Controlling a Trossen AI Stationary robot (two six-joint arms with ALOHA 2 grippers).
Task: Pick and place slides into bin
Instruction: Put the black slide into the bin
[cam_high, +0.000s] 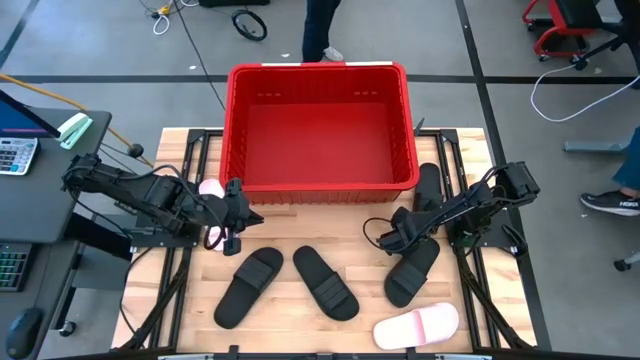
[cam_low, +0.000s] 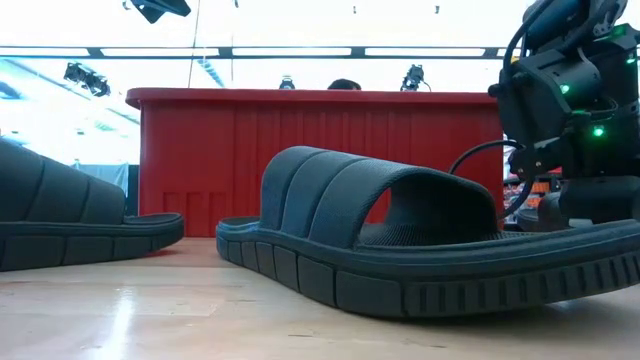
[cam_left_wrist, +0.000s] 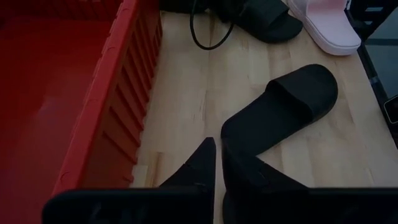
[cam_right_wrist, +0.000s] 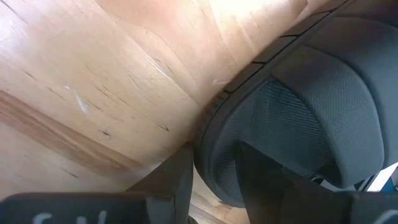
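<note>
Reaching down at the right side of the table (cam_high: 330, 250), the right gripper (cam_high: 395, 238) sits at the near end of the black sandal (cam_high: 412, 270) by the bin's right wall, its fingers straddling the sandal's edge with a slight gap between them; from the wrist view I judge they are closing on that rim, not yet clamped. A thin-edge grip like this could slip once the sandal is lifted, letting it swing or drop short of the red bin (cam_high: 320, 75), which stands empty at the far middle of the table.

The left gripper (cam_high: 238, 215) hovers beside the bin's near-left corner, fingers nearly pressed together and apparently holding nothing. A pink sandal (cam_high: 210, 190) lies right by that arm, partly hidden, so a careless move could push it against the bin wall or off toward the table's edge.

Two more black sandals (cam_high: 248, 287) (cam_high: 325, 283) lie in the middle, a further one (cam_high: 428, 185) rests near the right gripper, and the other pink one (cam_high: 417, 326) lies near the front edge. The right arm's loose cable (cam_high: 375, 232) hangs close to the sandal and might snag.
</note>
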